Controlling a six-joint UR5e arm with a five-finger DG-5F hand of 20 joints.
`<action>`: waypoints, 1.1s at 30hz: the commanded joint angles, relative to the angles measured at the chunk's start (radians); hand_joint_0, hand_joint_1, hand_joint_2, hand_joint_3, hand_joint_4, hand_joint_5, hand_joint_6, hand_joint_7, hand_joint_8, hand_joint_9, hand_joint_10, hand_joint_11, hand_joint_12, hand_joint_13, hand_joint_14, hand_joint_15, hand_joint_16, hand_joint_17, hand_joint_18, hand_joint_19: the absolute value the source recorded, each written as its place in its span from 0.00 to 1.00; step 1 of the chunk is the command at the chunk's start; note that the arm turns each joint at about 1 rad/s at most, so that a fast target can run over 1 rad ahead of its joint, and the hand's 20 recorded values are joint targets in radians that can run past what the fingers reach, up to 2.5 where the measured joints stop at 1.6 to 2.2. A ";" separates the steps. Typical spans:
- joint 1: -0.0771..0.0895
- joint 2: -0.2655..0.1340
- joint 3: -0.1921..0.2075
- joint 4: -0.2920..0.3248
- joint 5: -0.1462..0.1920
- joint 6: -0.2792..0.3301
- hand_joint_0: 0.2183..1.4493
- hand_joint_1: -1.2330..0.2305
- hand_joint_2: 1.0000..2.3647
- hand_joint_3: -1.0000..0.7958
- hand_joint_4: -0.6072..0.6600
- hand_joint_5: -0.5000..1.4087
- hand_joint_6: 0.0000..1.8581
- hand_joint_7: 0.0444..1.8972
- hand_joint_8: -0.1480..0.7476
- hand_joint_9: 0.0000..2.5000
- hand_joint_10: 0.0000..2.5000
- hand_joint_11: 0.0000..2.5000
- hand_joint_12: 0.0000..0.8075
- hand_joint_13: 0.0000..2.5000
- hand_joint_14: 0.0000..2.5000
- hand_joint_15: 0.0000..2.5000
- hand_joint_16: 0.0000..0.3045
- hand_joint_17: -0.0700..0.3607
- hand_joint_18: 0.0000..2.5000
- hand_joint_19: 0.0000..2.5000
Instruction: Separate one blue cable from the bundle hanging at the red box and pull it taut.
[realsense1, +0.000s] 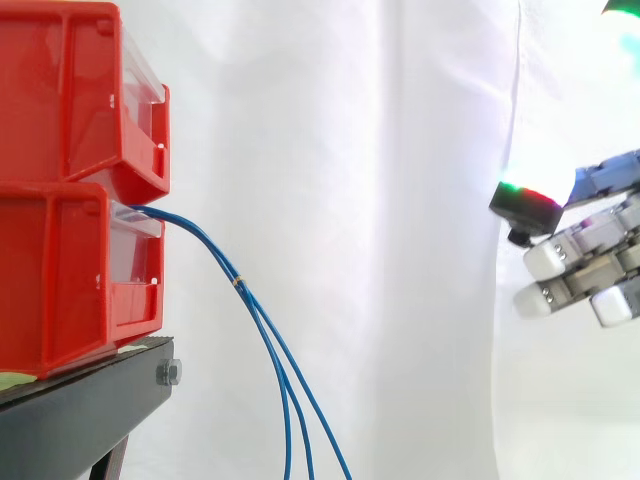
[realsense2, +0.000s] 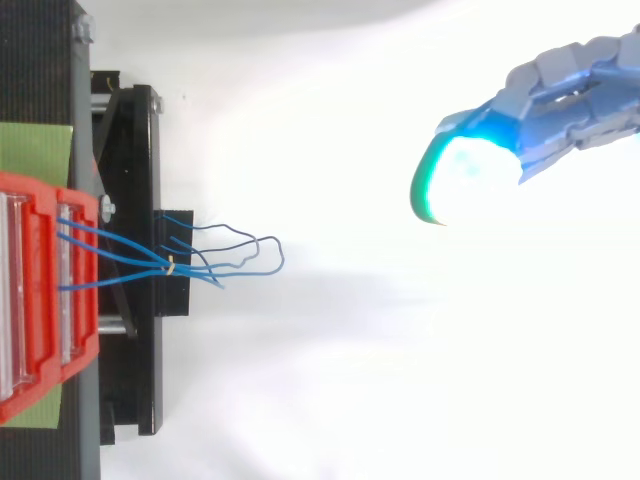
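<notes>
- The hand (realsense1: 590, 262) sits at the right edge of the side view. Its fingers are loosely extended and spread, the fingertips (realsense1: 545, 260) point left, and it holds nothing.
- From above, the hand (realsense2: 575, 90) angles toward the bins, with open space between it and everything else.
- The bundle of blue cables (realsense1: 262, 320) lies to the left of the hand, well apart from it. In the top view it is also offset toward the lower edge.
- The cables' long axis runs steeply downward. They slope from the bin to a small yellowish tie (realsense1: 238, 282), then fan out slightly and hang below the fingertips' level.
- They emerge from the lower red bin (realsense1: 60, 270), which sits under a second red bin (realsense1: 60, 90) on the black stand (realsense1: 80, 400).
- My judgement is that the reach must go left and somewhat down, meeting a strand below the tie, where the strands part.
</notes>
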 joint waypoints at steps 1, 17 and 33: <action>0.001 -0.037 0.000 0.043 0.004 0.006 0.23 0.46 0.00 0.28 0.68 0.14 0.27 0.40 0.53 0.17 0.00 0.03 0.38 0.15 0.00 0.04 0.13 0.37 0.20 0.16; 0.017 -0.081 0.006 0.115 0.096 -0.062 0.24 0.41 0.00 0.28 0.69 0.14 0.27 0.40 0.52 0.18 0.00 0.03 0.33 0.18 0.00 0.04 0.10 0.33 0.26 0.14; 0.020 -0.222 0.112 0.147 0.126 -0.060 0.24 0.40 0.00 0.28 0.69 0.15 0.27 0.40 0.52 0.19 0.00 0.04 0.32 0.17 0.00 0.03 0.10 0.33 0.25 0.14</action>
